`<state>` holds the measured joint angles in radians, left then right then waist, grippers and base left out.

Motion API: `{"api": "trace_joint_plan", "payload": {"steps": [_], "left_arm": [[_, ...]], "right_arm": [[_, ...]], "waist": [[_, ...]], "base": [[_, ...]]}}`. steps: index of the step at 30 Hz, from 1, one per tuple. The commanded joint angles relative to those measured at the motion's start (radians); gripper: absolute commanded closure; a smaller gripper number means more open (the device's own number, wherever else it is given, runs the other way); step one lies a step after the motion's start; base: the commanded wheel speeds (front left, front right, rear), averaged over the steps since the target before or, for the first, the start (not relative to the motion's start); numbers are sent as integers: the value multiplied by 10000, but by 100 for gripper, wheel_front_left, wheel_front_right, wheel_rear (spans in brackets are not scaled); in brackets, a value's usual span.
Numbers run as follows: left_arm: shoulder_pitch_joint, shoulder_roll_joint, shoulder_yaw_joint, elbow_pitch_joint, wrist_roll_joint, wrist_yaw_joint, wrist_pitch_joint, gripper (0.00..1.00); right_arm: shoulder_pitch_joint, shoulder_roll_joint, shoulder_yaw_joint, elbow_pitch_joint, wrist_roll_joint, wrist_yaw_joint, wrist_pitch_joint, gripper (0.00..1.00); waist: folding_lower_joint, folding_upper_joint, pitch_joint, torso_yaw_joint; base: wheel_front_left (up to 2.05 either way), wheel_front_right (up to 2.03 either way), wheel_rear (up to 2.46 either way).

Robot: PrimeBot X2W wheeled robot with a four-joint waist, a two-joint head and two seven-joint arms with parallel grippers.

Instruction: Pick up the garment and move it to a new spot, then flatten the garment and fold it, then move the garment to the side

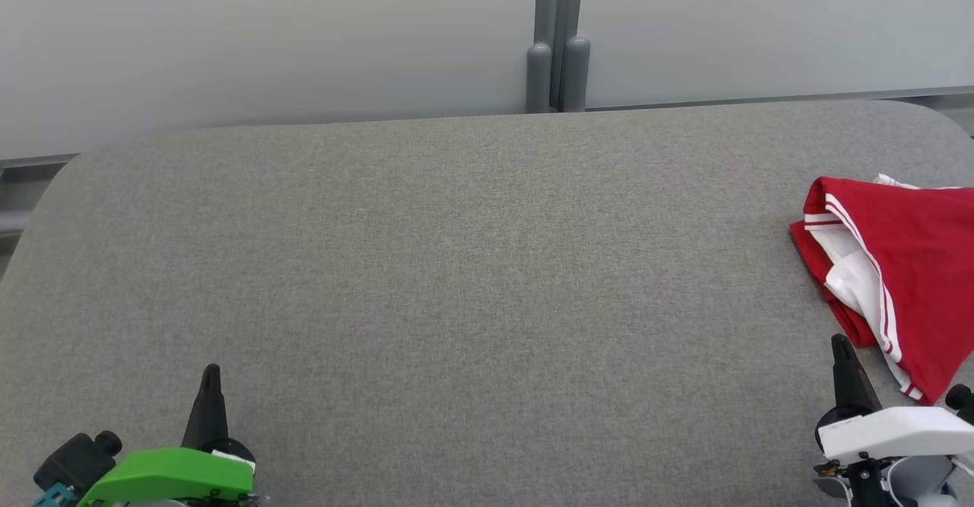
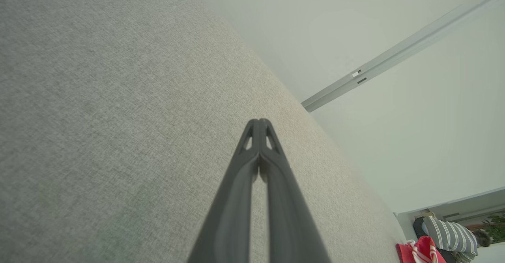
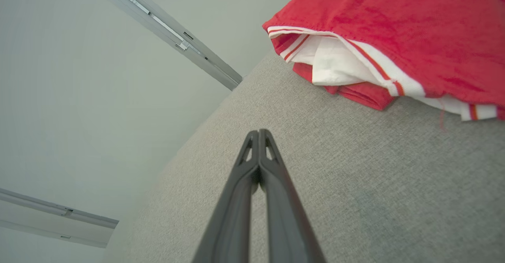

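Red fabric garment with white striped trim [image 1: 913, 263] lies bunched at right edge of grey woven surface [image 1: 456, 263], near right gripper [image 1: 839, 341]. Left gripper [image 1: 211, 371] well apart. Both pinched closed, empty. Right should probably open wide before pinching layered hem.

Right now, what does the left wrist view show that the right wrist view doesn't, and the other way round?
Left wrist view, not the right: the left gripper, shut, and a person in a striped top at the lower right corner.
Right wrist view, not the left: the right gripper, shut, and the garment close up, with its white inner layer and striped trim clear.
Both: the red garment, tiny in the left wrist view, the grey table and a pale wall.
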<state>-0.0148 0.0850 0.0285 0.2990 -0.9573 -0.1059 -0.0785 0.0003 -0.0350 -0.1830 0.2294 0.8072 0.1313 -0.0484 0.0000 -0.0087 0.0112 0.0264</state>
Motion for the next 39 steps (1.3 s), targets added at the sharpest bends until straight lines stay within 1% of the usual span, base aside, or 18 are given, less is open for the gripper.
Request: {"api": "trace_joint_plan", "payload": {"steps": [1,9,39], "left_arm": [[-311,27,64,-118,-344,-59,88,100],[-450,-26,128,-146,-1204,-87,318,100],[-898,-199,302,-225,-3994,-184,1016,100]], "right_arm": [[-234,-75,6,-69,387,-1,82,100],[-387,-91,42,-21,1452,0,339,100],[-839,-139,154,135,4819,-2,1158,100]], "waist": [[0,34,-2,-5],[0,39,-10,-32],[0,60,-39,-135]], "base": [[0,0,0],[0,0,0],[0,0,0]]}}
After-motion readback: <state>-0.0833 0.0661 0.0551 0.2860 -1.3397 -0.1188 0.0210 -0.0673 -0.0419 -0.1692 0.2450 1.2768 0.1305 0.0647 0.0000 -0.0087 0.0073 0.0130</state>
